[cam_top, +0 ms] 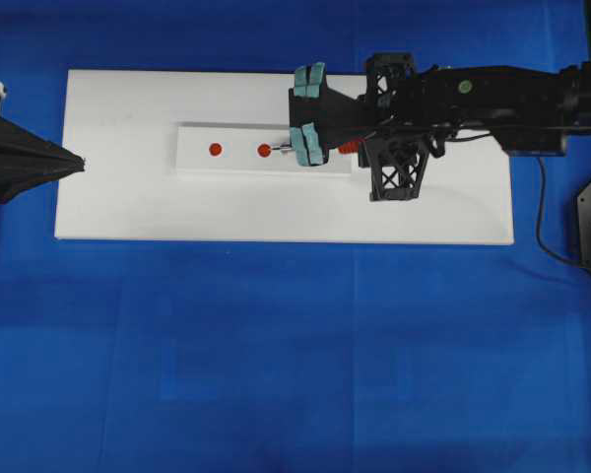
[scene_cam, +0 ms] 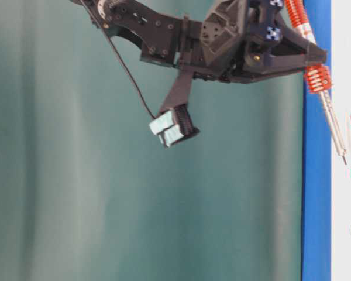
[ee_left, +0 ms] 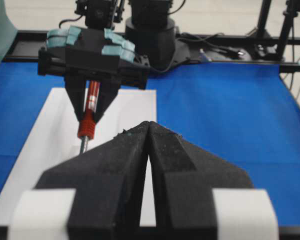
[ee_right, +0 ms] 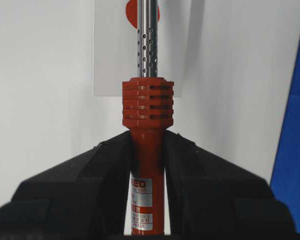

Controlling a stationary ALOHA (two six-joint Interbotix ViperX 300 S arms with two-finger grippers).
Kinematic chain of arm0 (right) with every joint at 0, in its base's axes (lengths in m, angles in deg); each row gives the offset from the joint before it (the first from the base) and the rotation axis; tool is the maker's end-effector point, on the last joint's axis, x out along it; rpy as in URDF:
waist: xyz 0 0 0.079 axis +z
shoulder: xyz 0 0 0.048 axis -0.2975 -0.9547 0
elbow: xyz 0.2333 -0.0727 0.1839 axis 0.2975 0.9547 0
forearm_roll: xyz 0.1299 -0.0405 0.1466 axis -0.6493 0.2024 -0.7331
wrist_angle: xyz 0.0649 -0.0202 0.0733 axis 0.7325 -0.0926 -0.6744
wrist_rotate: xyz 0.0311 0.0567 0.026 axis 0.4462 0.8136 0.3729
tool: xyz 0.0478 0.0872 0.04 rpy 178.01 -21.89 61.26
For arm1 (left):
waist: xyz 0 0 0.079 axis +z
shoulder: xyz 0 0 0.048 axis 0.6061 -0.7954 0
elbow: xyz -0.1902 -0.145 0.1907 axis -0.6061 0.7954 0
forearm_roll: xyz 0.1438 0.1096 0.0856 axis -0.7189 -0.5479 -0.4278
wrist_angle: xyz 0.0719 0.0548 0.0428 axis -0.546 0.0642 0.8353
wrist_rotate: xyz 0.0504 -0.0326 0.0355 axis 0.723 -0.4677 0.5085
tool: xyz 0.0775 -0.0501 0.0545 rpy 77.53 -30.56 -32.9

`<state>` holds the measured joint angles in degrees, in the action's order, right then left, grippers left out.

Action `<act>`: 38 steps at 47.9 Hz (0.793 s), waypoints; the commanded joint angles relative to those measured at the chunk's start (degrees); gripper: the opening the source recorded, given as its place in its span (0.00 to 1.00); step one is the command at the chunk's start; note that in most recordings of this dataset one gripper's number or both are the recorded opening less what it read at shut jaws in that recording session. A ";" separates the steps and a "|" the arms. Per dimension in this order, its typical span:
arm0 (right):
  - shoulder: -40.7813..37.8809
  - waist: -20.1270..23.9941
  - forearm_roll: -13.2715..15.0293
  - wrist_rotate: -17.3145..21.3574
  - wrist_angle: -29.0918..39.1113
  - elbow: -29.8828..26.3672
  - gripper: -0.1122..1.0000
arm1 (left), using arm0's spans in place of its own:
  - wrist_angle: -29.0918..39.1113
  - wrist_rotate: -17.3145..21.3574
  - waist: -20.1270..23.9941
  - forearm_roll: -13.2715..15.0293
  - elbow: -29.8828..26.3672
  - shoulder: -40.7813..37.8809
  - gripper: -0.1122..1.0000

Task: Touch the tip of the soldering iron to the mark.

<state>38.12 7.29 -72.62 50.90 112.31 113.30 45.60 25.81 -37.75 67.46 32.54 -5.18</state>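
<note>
Your right hand (ee_right: 147, 165) is clamped on the soldering iron (ee_right: 147, 115), tip angled down over the white board (cam_top: 128, 197) by a red dot (cam_top: 264, 150), while your left hand (ee_left: 149, 150) sits closed.

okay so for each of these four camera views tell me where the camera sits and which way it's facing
Overhead: above the table, looking straight down on the white board, red dots, both arms.
Table-level: low, rotated sideways; shows the right hand holding the soldering iron over the dots.
Left wrist: behind the shut left hand, facing the right hand.
Right wrist: behind the right hand, looking down the iron's shaft toward a red dot.
Shared: every view shows the soldering iron.
</note>
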 commanded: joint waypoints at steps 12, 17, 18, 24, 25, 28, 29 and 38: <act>-0.62 0.00 -0.09 -0.09 -1.58 -2.37 0.16 | -0.26 0.09 0.00 -0.09 -0.53 -0.18 0.10; -0.97 -0.09 -0.09 -0.09 -1.49 -2.37 0.16 | -0.26 0.00 0.00 0.00 -0.62 -0.26 0.10; -0.97 -0.09 -0.09 -0.09 -1.41 -2.37 0.16 | -0.26 0.00 0.00 -0.09 -0.62 -0.26 0.10; -1.05 -0.09 -0.09 -0.09 -1.32 -2.29 0.16 | -0.26 0.09 0.00 -0.09 -0.62 -0.26 0.10; -1.05 0.00 -0.09 -0.09 -1.32 -2.29 0.16 | -0.26 0.09 0.00 -0.09 -0.62 -0.26 0.10; -1.05 -0.09 -0.09 -0.09 -1.32 -2.20 0.16 | -0.26 0.09 0.00 -0.09 -0.62 -0.26 0.10; -1.05 -0.09 -0.09 -0.09 -1.32 -2.20 0.16 | -0.26 0.09 0.00 -0.09 -0.62 -0.18 0.10; -1.14 -0.09 -0.09 -0.09 -1.32 -2.20 0.16 | -0.26 0.09 0.00 0.00 -0.62 -0.18 0.10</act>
<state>36.19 7.20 -72.62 50.81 111.17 112.16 45.60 25.81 -37.66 67.46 32.54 -5.18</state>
